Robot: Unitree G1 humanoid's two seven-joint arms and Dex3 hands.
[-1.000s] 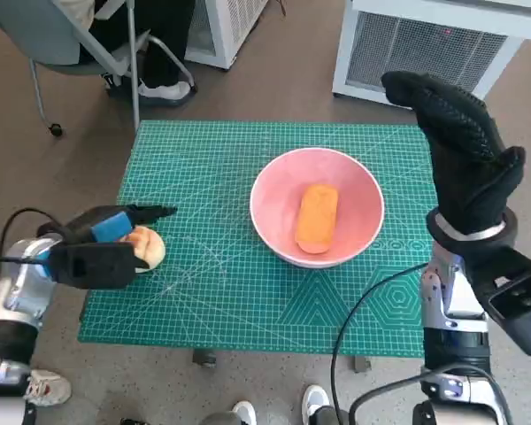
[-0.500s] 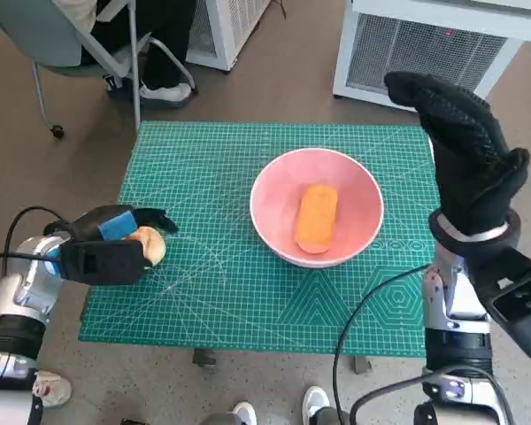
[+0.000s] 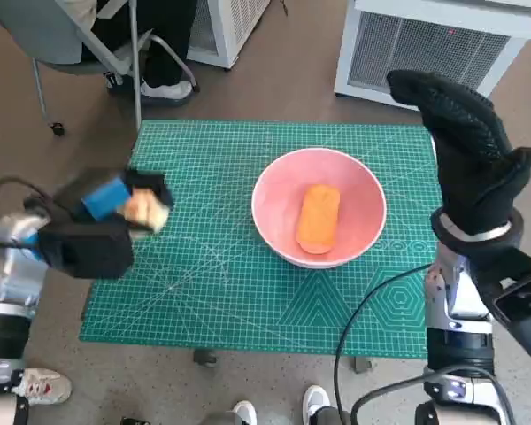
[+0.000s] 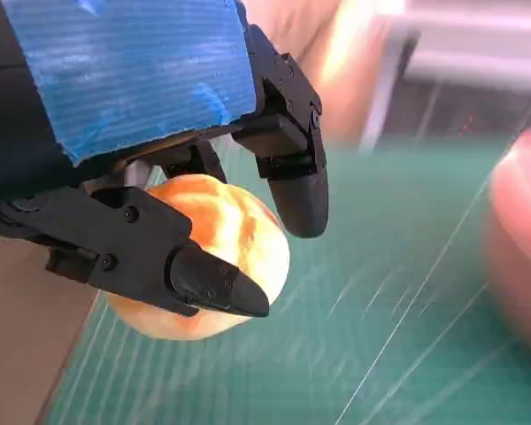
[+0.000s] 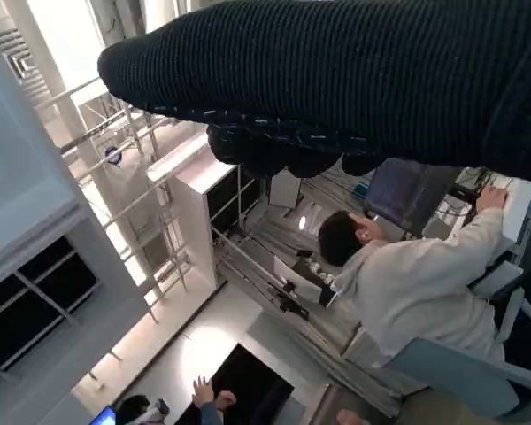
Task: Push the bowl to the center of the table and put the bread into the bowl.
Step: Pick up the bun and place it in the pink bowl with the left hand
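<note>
Bread (image 3: 147, 210), a round pale roll, sits clamped between the black fingers (image 4: 292, 168) of the left hand (image 3: 106, 212), lifted over the left edge of the green mat (image 3: 212, 292), well apart from the pink bowl (image 3: 274, 190). That bowl stands near the mat's middle with an orange loaf (image 3: 318, 218) lying in it and bare green mat on every side. Off past the right edge, the gloved right hand (image 3: 465, 150) is raised upright, fingers together, holding nothing.
</note>
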